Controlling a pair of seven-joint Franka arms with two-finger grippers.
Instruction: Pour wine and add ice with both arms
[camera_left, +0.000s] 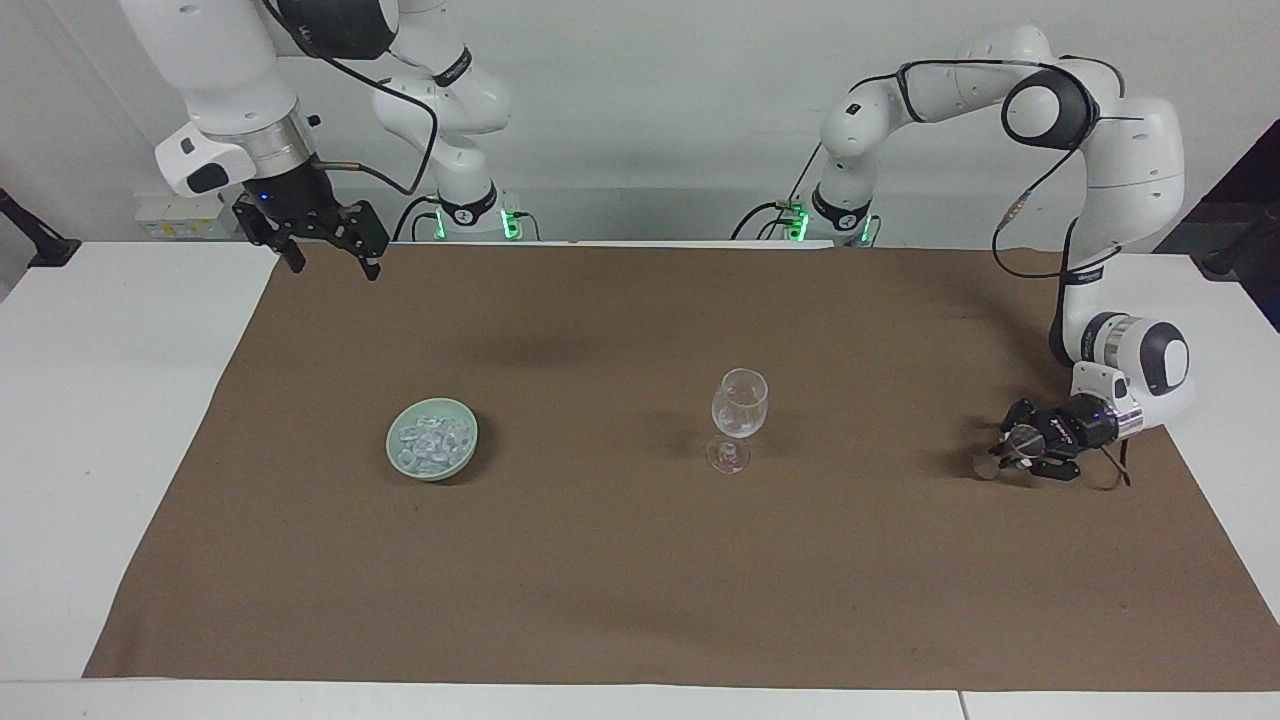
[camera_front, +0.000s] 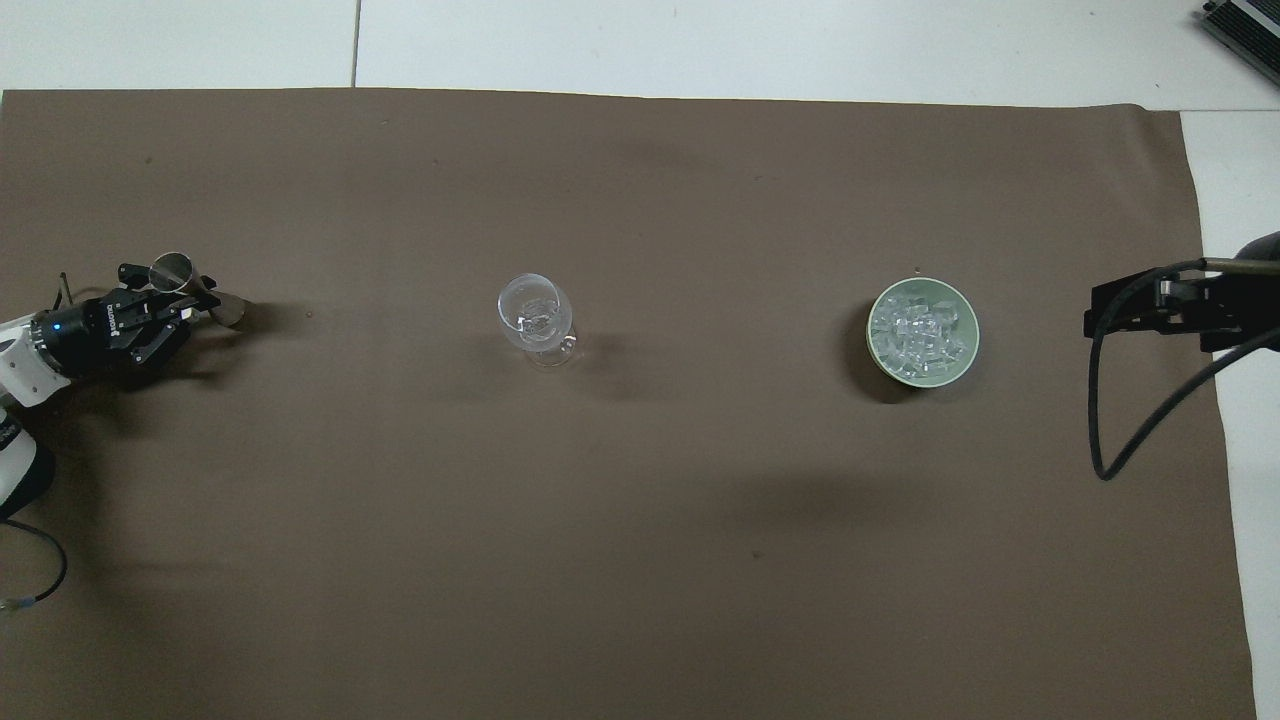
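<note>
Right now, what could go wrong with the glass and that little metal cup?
The left gripper is low over the cloth, around a small metal cup. The cup is narrow, so it might slip or tip when lifted.

The wine glass stands on a thin stem. A bump while pouring could knock it over.

The ice is heaped in the green bowl; the right gripper waits, open, up by the cloth's side edge. Chunks could scatter when grabbed.

Ice (camera_front: 922, 330) in green bowl (camera_front: 966, 355)
</note>
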